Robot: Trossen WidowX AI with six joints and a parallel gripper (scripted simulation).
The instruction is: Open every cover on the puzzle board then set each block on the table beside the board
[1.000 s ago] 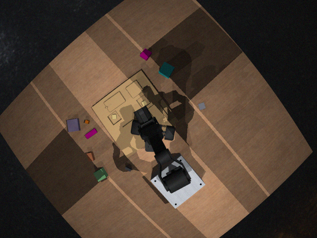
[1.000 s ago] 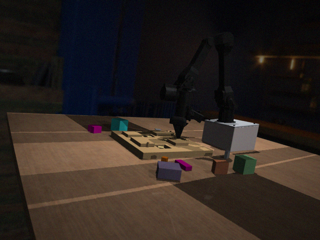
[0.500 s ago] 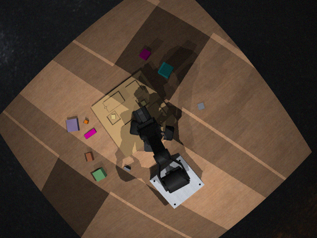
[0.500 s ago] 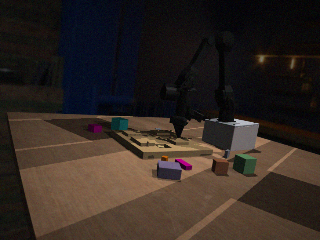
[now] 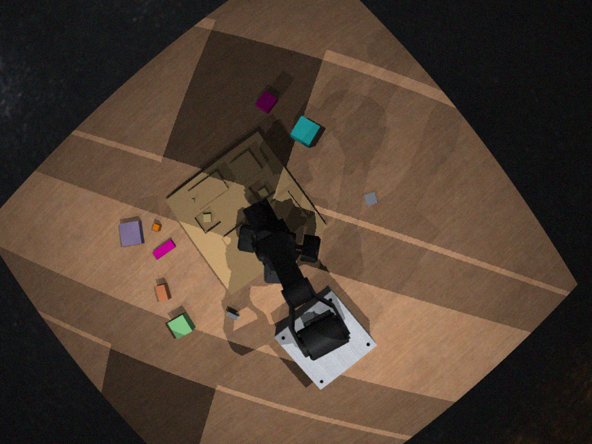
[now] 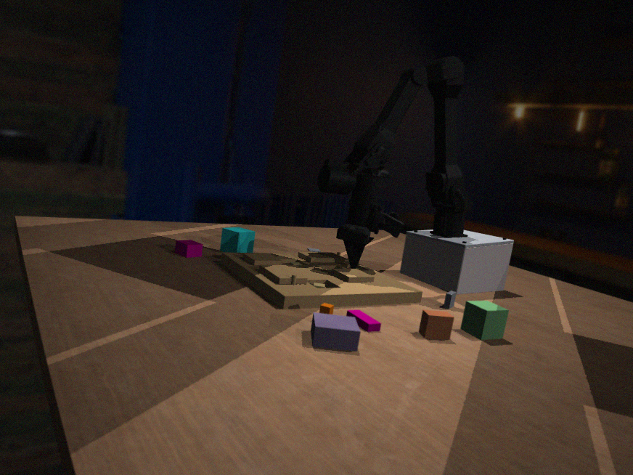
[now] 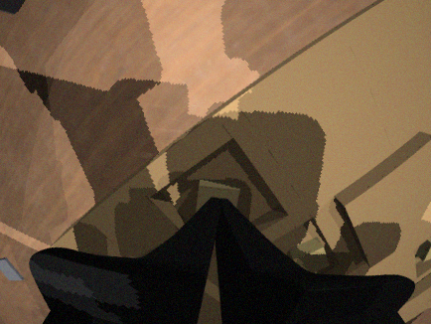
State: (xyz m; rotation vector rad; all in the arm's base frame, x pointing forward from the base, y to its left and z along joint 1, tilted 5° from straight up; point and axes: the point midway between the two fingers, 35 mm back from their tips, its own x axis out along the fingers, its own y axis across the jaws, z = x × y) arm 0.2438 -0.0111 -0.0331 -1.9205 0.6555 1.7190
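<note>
Purple block [image 5: 130, 233] [image 6: 335, 332] up front, magenta bar [image 5: 163, 248] [image 6: 363, 320] just behind, green block [image 5: 180, 325] [image 6: 484, 320] off to one side, and a strip of desk [image 5: 430, 310] [image 6: 255, 399] [image 7: 194, 30] separates them from the puzzle board's [image 5: 205, 238] [image 6: 353, 297] [image 7: 358, 84] near edge! Inside that edge, the hand [image 5: 282, 238] [image 6: 353, 266] [image 7: 216, 206] points down low, fingers together, gripping nothing. Beyond, the cyan block [image 5: 305, 130] [image 6: 237, 240] sits clear of the board, with room around it.

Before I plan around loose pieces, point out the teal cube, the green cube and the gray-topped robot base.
Teal cube [image 5: 305, 130] [image 6: 237, 240]: top, exterior; body.
Green cube [image 5: 180, 325] [image 6: 484, 319]: top, exterior; body.
Robot base [image 5: 351, 356] [image 6: 483, 266]: top, exterior; plate, side.
</note>
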